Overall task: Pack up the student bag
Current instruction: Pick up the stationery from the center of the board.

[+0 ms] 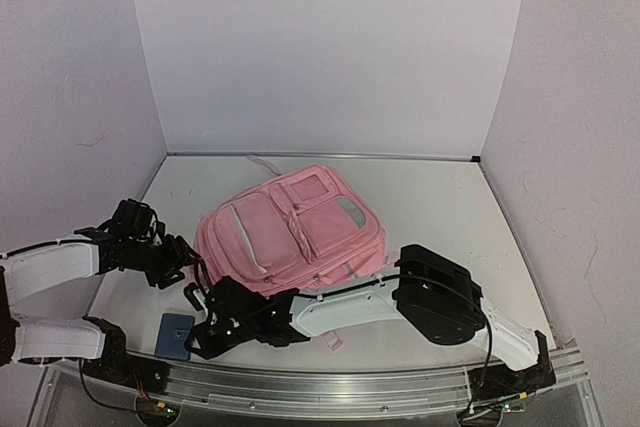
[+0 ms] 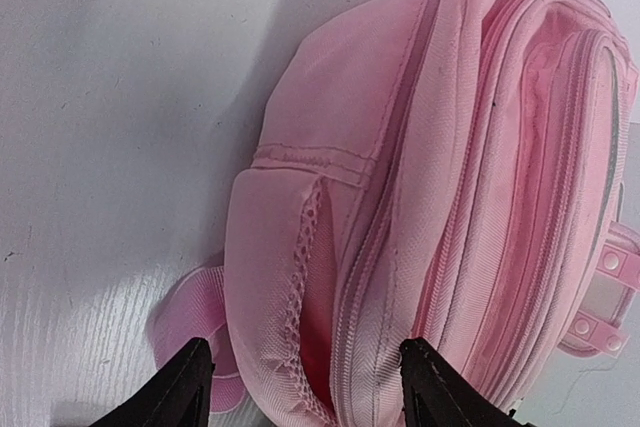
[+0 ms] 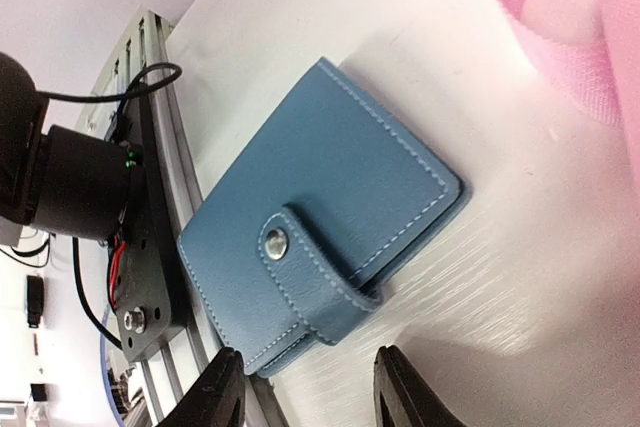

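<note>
Bright diffuse light; soft shadows; glare on table (image 3: 545,292); pinkish cast.

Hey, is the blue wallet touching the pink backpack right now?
Apart. The right wrist view shows bare white table between the blue wallet and the nearest strap of the student bag.

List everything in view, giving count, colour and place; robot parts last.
student bag: one, pink, flat on mid-table, pockets up.
wallet: one, blue, snapped shut, on the table's near left, close to the bag.
table: one, white, under everything.
rail: one, silver, along the table's near edge.
walls: three, pale, enclosing the table.
left arm: one, white and black, reaching from the left.
right arm: one, white and black, reaching across the front.
left tool: one, black, open, at the bag's left edge.
right tool: one, black, open, over the wallet.
</note>
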